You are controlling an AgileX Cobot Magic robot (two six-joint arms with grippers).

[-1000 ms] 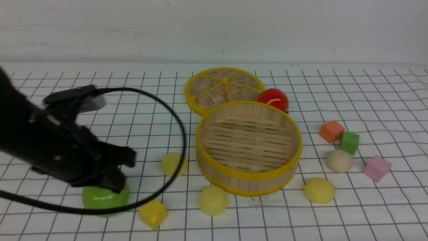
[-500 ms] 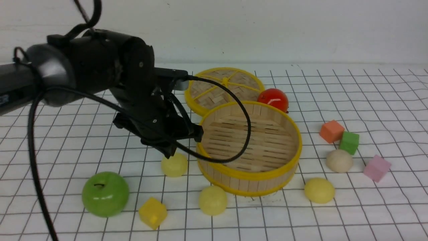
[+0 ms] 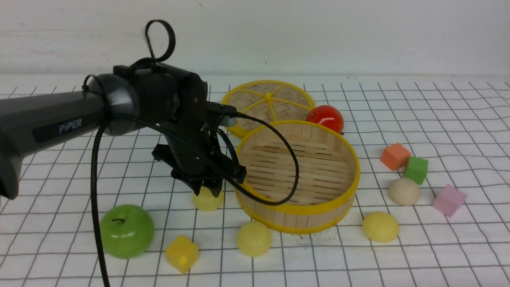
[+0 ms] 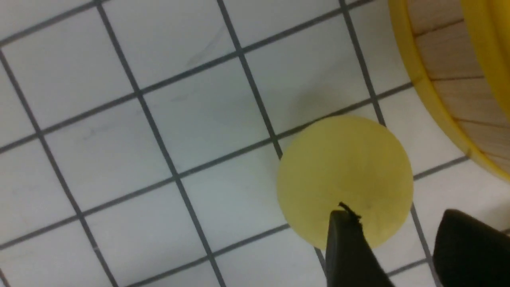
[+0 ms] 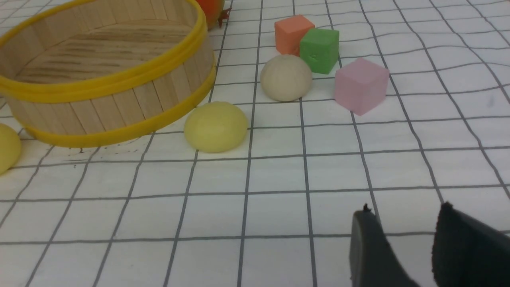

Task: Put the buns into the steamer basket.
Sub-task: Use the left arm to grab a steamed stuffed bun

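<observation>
– Gridded white worktop (image 3: 438, 119): where's the steamer basket (image 3: 303, 219)?
– Centre. Left gripper (image 3: 209, 191), jaws spread, hangs right over one yellow bun (image 3: 207, 201) beside its wall; right gripper (image 5: 404, 211) spread too. Other buns (image 3: 254, 238) lie outside, nearby.

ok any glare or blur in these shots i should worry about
Front view: fairly sharp, with white glare spots on the tomato and the apple; the table's grid looks wavy on the right. Left wrist view: very close, the bun a bit soft, the dark left fingers lacking detail. Right wrist view: even light, faint shadows, right fingers blurred.
</observation>
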